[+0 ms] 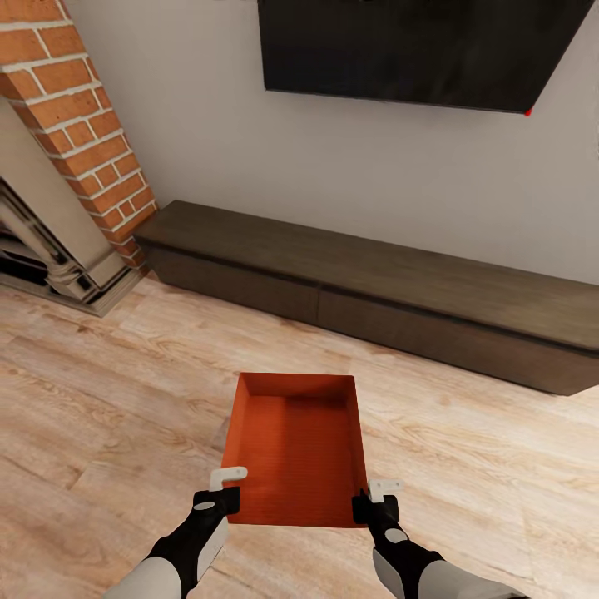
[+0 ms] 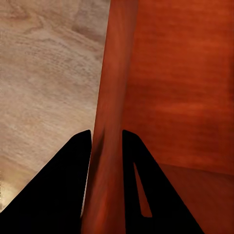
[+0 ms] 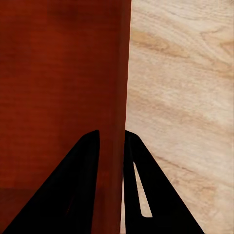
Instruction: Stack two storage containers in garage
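One orange-red open-top storage container [image 1: 295, 449] is held in front of me over the living room's light wood-plank floor [image 1: 100, 399]. My left gripper [image 1: 226, 492] is shut on its left wall near the near corner, and my right gripper [image 1: 375, 497] is shut on its right wall. In the left wrist view the two dark fingers [image 2: 63, 195] straddle the container's wall [image 2: 114, 73], one inside and one outside. The right wrist view shows the right gripper [image 3: 112, 132] pinching the other wall [image 3: 119, 73] the same way. The bin is empty.
A long low dark-brown cabinet [image 1: 374, 291] runs along the white wall ahead, under a black wall screen [image 1: 416, 50]. A red brick fireplace [image 1: 83, 108] stands at the left. Wood floor lies between me and the cabinet.
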Controlling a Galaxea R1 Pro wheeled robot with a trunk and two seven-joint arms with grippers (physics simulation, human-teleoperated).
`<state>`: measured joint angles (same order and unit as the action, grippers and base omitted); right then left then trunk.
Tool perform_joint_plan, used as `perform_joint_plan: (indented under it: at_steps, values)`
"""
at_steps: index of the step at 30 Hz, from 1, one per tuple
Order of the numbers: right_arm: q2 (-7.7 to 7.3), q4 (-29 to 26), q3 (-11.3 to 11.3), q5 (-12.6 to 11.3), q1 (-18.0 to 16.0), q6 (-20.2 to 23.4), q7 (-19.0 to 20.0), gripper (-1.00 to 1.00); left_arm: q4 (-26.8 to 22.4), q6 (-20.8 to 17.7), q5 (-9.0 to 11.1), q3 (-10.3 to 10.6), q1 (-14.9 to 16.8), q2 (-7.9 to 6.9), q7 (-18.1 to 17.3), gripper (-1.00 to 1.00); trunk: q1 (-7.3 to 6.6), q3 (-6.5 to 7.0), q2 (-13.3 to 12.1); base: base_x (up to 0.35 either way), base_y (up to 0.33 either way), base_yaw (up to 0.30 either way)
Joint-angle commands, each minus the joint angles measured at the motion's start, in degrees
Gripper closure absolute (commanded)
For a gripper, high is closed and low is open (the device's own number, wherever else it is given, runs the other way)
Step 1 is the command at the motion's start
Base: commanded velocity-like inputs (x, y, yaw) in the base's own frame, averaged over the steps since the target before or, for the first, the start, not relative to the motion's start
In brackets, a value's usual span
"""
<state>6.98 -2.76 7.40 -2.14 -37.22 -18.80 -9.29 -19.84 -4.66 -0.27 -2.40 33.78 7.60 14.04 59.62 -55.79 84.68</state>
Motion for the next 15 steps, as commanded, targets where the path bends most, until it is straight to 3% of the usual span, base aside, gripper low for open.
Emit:
perform_joint_plan:
  at_steps: [1,15]
  values:
    - [0.04,-0.14,-1.34,0.73,-0.05,-0.01,-0.12,1.0,-0.02,-0.35,0.18,-0.68,-0.03,0.05,0.29,1.0,-0.23,0.16,-0.4,0.0,0.0,0.0]
    - [0.05,-0.14,-1.34,0.73,-0.05,-0.01,-0.12,1.0,-0.02,-0.35,0.14,-0.68,-0.03,0.05,0.29,1.0,-3.3,2.67,-6.01,0.0,0.0,0.0]
